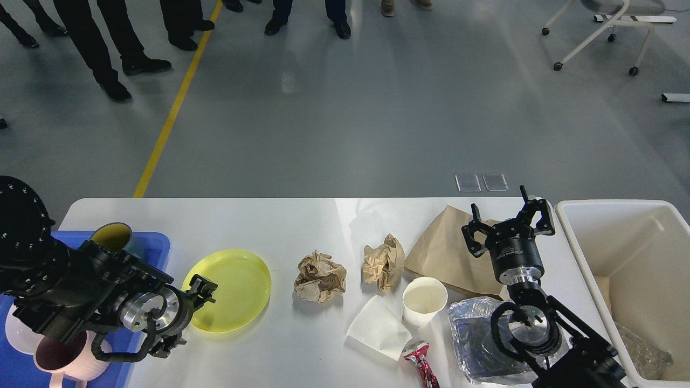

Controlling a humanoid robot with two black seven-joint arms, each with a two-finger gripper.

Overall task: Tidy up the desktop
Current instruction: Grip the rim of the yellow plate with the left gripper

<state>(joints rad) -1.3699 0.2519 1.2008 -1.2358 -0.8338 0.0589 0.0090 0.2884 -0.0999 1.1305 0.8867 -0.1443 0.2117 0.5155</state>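
The white desktop (pixel 302 226) carries a yellow plate (pixel 232 291), two crumpled brown paper balls (pixel 319 276) (pixel 383 261), a flat brown paper bag (pixel 444 253), a paper cup (pixel 424 300), a white napkin (pixel 377 326), a red wrapper (pixel 422 366) and a foil bag (pixel 474 337). My left gripper (pixel 188 317) is open at the plate's left rim, holding nothing. Above the paper bag's right side, my right gripper (pixel 509 220) points level, away from me, with its fingers spread, empty.
A blue tray (pixel 156 245) at the left holds a grey cup with a yellow inside (pixel 114 237), a pink mug (pixel 59 358) and a white dish (pixel 16 334). A cream bin (pixel 636 253) stands at the right. People's legs and a chair stand beyond the table.
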